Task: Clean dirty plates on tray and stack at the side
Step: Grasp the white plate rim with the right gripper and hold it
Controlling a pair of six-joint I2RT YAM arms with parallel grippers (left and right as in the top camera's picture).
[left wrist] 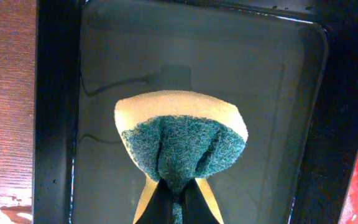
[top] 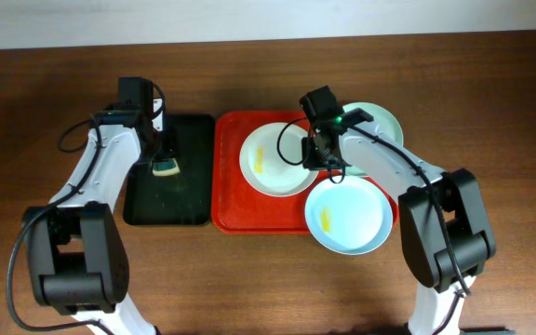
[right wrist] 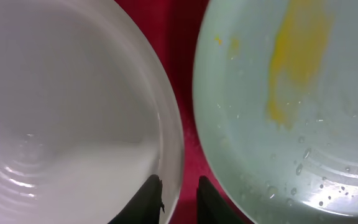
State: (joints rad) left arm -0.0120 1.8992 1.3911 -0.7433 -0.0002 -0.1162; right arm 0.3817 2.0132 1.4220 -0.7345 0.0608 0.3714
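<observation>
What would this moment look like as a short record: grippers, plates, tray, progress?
Left gripper: shut on sponge, above black tray
Right gripper: fingers astride white plate rim, grip unclear
Red tray: white plate inside; pale blue plate overhangs one right corner; mint plate overlaps the other
Yellow smears: on white and blue plates
Stacked: none

The brown wooden desk (top: 268, 288) carries two trays side by side near its middle: a large red rectangular plastic tray (top: 228, 177) with rounded corners and a raised rim, and just beside it, to the left in the overhead view, a smaller black rectangular tray (top: 189, 200)
</observation>
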